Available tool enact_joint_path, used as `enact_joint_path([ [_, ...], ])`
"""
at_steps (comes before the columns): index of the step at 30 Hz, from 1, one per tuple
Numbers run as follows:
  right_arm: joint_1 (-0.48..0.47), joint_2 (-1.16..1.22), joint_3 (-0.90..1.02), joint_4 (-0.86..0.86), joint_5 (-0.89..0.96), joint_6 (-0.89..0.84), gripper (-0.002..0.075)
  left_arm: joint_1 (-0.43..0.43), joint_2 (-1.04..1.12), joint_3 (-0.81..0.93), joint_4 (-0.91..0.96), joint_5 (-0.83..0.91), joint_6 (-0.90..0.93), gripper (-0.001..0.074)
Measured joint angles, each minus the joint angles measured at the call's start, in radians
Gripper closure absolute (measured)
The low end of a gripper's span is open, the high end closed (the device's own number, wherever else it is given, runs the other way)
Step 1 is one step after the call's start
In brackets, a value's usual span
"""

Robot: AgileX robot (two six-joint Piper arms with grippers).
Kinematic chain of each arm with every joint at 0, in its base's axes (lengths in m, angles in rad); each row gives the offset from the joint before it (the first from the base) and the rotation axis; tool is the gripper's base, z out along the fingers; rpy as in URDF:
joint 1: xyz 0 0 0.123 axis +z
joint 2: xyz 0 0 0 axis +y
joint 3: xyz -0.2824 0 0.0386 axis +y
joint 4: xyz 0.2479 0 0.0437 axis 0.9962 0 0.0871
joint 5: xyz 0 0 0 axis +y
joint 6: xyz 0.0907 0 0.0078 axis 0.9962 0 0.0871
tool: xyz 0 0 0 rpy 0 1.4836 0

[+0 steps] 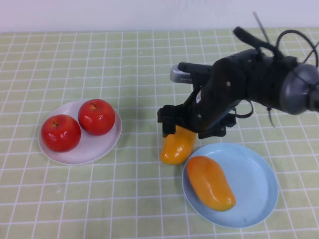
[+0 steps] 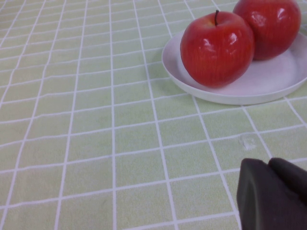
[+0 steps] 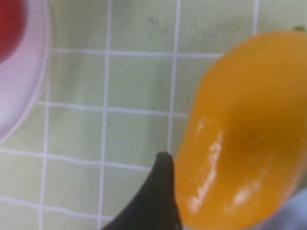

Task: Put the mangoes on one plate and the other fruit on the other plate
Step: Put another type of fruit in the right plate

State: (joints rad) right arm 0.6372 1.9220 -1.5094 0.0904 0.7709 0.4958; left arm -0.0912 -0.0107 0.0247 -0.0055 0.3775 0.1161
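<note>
One mango (image 1: 210, 182) lies on the light blue plate (image 1: 254, 174) at the front right. The second mango (image 1: 177, 145) lies just left of that plate's rim, on the cloth, with my right gripper (image 1: 179, 130) open over its upper end. In the right wrist view this mango (image 3: 240, 134) fills the frame beside one dark finger (image 3: 160, 191). Both red apples (image 1: 61, 133) (image 1: 96, 117) rest on the white plate (image 1: 94, 149) at the left. My left gripper (image 2: 273, 191) is shut and empty, low over the cloth near the white plate (image 2: 249, 91); it does not show in the high view.
A green checked cloth (image 1: 134, 79) covers the table. The right arm's dark body (image 1: 249, 84) reaches in from the right above the blue plate's far side. Bare cloth lies between the white plate and the second mango and across the far half of the table.
</note>
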Motion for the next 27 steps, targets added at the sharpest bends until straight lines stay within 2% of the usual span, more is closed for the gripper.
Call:
enact_joint_path([
  [11,0.000,0.192,-0.148,0.013,0.068,-0.004,0.0063,0.000,0.000,0.000,0.000,0.000,0.000,0.0733],
  [13,0.000,0.208,-0.161,0.013,0.072,-0.017,0.0085,0.000,0.000,0.000,0.000,0.000,0.000,0.0733],
  [16,0.000,0.216,-0.175,0.010,0.077,-0.023,0.0168,0.000,0.000,0.000,0.000,0.000,0.000,0.0733],
  [18,0.000,0.216,-0.180,0.002,0.081,-0.025,0.0177,0.000,0.000,0.000,0.000,0.000,0.000,0.0733],
  [27,0.002,0.121,-0.154,-0.168,0.165,-0.025,0.0177,0.000,0.000,0.000,0.000,0.000,0.000,0.0733],
])
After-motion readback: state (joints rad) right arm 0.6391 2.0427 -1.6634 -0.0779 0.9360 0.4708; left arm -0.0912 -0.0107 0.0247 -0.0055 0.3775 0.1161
